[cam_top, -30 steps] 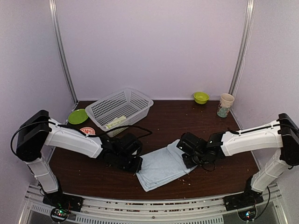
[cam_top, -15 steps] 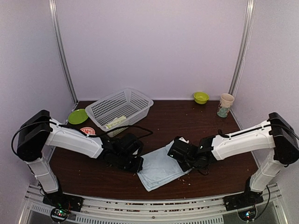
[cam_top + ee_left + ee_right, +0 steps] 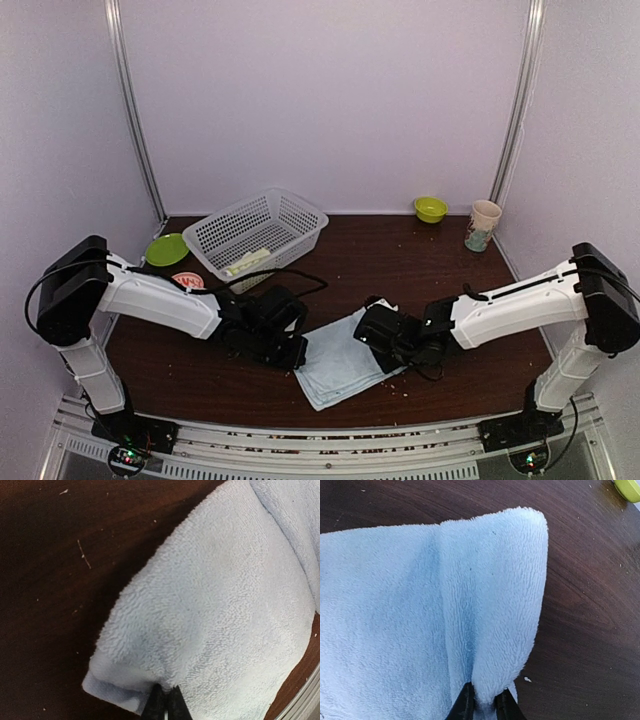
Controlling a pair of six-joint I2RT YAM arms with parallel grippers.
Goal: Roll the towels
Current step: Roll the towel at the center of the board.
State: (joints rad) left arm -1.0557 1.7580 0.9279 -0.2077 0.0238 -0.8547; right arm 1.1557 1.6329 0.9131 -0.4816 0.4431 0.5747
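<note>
Here the task stands at an early stage. The pale blue towel (image 3: 338, 368) lies flat on the dark wooden table (image 3: 400, 262), folded into a rough rectangle between the two arms, and no rolled cylinder shows in any view. The lemon-print towel (image 3: 247, 263) appears only as a pale yellow strip inside the white mesh basket (image 3: 300, 213), well apart from both arms; judged from this, it has not been started. So one towel is in hand and unrolled, and the other remains to be fetched and rolled.

Left gripper (image 3: 296, 360): it sits at the towel's left end. In the left wrist view its fingers (image 3: 156, 707) are pressed fully together on the near edge of the cloth, which humps up toward them and so looks pinched rather than merely touched.

Right gripper (image 3: 380, 338): it is over the towel's right end. In the right wrist view a raised fold of the blue cloth runs away from the camera and ends between the fingers (image 3: 464, 703), which stand narrowly apart with only the doubled cloth between them. Whether that grip is firm or slackening cannot be told.

The towel thus spans from one gripper to the other, held at both ends, with its middle resting on the table. The raised fold at the right reads as the first turn-over from which a roll might begin.
</note>
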